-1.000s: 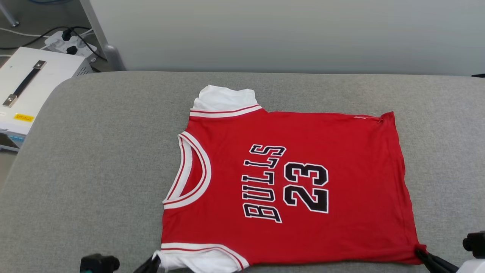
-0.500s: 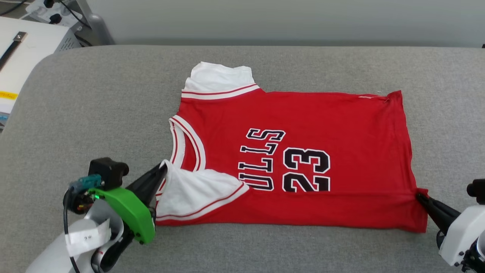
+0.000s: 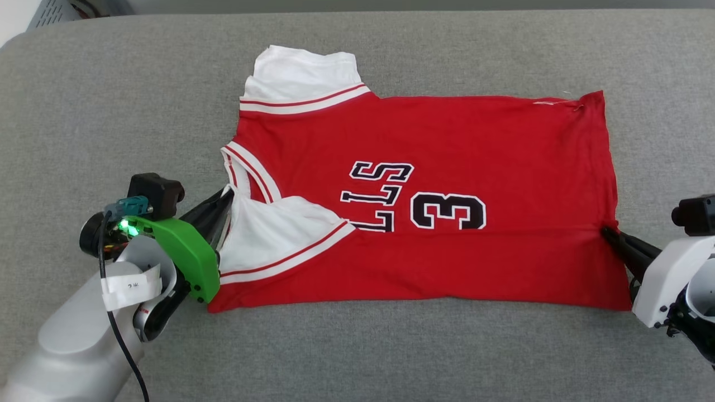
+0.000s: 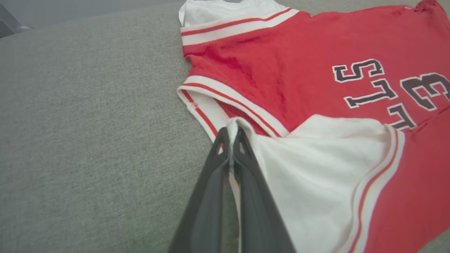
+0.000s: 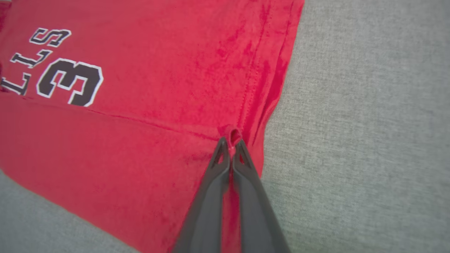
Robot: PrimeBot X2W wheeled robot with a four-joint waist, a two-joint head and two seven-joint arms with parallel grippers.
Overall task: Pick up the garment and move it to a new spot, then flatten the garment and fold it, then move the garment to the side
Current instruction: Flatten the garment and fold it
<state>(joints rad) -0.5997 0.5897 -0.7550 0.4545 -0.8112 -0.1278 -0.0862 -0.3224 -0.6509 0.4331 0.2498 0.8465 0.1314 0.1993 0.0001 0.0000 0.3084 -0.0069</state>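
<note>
While the left gripper pinched the garment by its near sleeve and the right gripper clamped its hem corner, it lay part-folded on the grey cushion; uneven travel could have skewed the fold short of the far edge.

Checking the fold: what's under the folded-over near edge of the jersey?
The jersey's printed front. "LLS" and "3" show past the fold; the remaining print is hidden beneath the red flap and white sleeve.
</note>
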